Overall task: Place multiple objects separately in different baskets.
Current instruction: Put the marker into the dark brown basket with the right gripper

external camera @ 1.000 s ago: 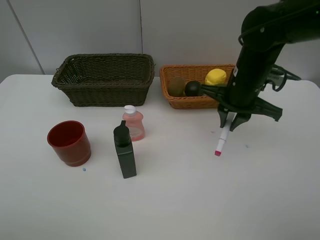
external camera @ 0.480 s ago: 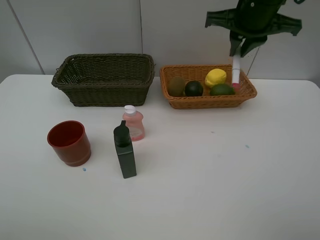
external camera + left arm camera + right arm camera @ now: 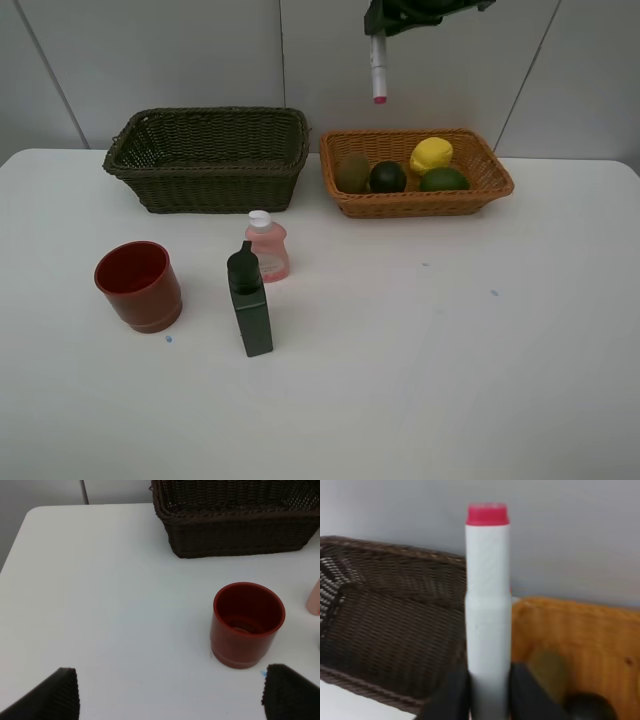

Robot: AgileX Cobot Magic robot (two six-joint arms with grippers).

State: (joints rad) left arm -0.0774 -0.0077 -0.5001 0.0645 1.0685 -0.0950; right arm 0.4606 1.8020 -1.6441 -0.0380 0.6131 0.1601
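Observation:
High above the left part of the orange-tan basket hangs the white pink-tipped marker (image 3: 379,68), tip down, with my right gripper (image 3: 381,28) shut on its upper end. The wrist view shows the marker (image 3: 488,610) clamped between the fingers (image 3: 454,692). The dark olive-brown basket (image 3: 208,158) stands at the back left. The orange-tan basket (image 3: 480,185) holds the kiwi (image 3: 352,173), blackish fruit (image 3: 387,177), lemon (image 3: 431,155) and lime (image 3: 444,180). My left gripper (image 3: 170,692) is open, near the red cup (image 3: 246,624). The red cup (image 3: 139,285), dark green bottle (image 3: 250,300) and pink bottle (image 3: 266,246) stand on the table.
The white table (image 3: 420,360) runs to a grey panelled wall behind the baskets. In the left wrist view the table's corner (image 3: 30,517) lies beyond the cup, beside the dark basket (image 3: 235,520).
My right gripper has lifted the marker off the table at the right, carried it up over the orange-tan basket, then leftward toward the dark basket. The left gripper has not moved.

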